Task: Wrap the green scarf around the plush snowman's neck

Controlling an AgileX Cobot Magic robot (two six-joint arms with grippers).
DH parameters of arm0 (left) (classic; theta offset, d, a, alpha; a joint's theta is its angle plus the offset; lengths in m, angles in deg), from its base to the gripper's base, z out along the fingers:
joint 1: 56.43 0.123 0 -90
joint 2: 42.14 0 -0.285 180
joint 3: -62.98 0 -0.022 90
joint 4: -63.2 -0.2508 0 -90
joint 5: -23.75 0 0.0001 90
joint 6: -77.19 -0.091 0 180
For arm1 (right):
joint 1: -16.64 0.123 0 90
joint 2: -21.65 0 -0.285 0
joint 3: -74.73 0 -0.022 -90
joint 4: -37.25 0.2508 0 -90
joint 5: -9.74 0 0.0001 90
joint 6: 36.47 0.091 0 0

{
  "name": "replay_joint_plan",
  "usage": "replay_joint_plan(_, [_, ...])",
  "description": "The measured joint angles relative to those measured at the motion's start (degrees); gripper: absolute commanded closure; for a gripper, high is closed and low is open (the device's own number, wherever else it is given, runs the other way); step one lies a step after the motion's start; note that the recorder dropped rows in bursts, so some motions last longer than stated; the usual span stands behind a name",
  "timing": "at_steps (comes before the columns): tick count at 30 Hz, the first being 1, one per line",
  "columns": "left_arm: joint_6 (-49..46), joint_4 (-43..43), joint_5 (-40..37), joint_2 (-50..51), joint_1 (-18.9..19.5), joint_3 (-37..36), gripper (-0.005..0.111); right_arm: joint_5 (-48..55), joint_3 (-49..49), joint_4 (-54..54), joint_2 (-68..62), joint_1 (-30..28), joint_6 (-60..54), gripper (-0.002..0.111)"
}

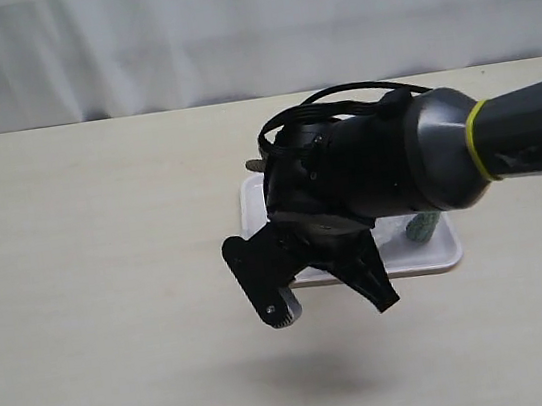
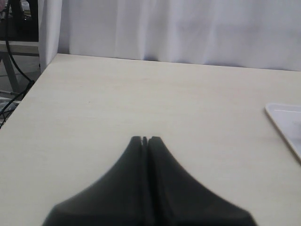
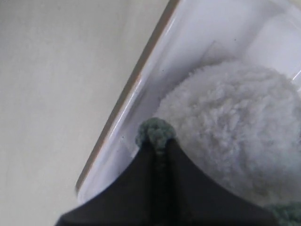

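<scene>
Left hand [image 2: 146,139]: matte black fingers pressed flat together, empty, above the smooth pale tabletop [image 2: 141,94]. Right hand [image 3: 160,145]: clamped on a fuzzy tuft of green scarf [image 3: 156,131], just beside the fluffy round plush snowman [image 3: 235,127]. Both lie in a glossy white tray [image 1: 440,258], centre-right of the exterior view.

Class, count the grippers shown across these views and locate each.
2. Left gripper: shut, over the table. Right gripper: shut on the green scarf, over the tray beside the plush snowman.
</scene>
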Motion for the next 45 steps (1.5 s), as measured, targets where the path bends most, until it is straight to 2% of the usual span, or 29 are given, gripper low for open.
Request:
replay_joint_plan(8, [0.0, 0.0, 0.0, 0.0, 0.0, 0.0, 0.107, -1.1, 0.0, -0.3, 0.0, 0.0, 3.3, 0.054])
replay_joint_plan(11, [0.0, 0.0, 0.0, 0.0, 0.0, 0.0, 0.107, -1.1, 0.0, -0.4, 0.0, 0.0, 5.1, 0.046])
replay_joint_plan(21, [0.0, 0.0, 0.0, 0.0, 0.0, 0.0, 0.107, -1.0, 0.0, 1.4, 5.3, 0.0, 15.8, 0.045])
replay_joint_plan(35, [0.0, 0.0, 0.0, 0.0, 0.0, 0.0, 0.107, -0.8, 0.0, 16.4, 15.7, 0.0, 16.7, 0.045])
replay_joint_plan(37, [0.0, 0.0, 0.0, 0.0, 0.0, 0.0, 0.107, -1.2, 0.0, 16.8, 16.6, 0.0, 16.9, 0.048])
replay_joint_plan(39, [0.0, 0.0, 0.0, 0.0, 0.0, 0.0, 0.107, -2.5, 0.0, 16.6, 17.4, 0.0, 18.7, 0.057])
replay_joint_plan(41, [0.0, 0.0, 0.0, 0.0, 0.0, 0.0, 0.107, -4.8, 0.1, 14.8, 17.9, 0.0, 22.4, 0.072])
replay_joint_plan(44, [0.0, 0.0, 0.0, 0.0, 0.0, 0.0, 0.107, -9.4, 0.3, 8.5, 18.2, 0.0, 31.1, 0.103])
replay_joint_plan(45, [0.0, 0.0, 0.0, 0.0, 0.0, 0.0, 0.107, -11.0, 0.5, 5.8, 18.2, 0.0, 34.2, 0.104])
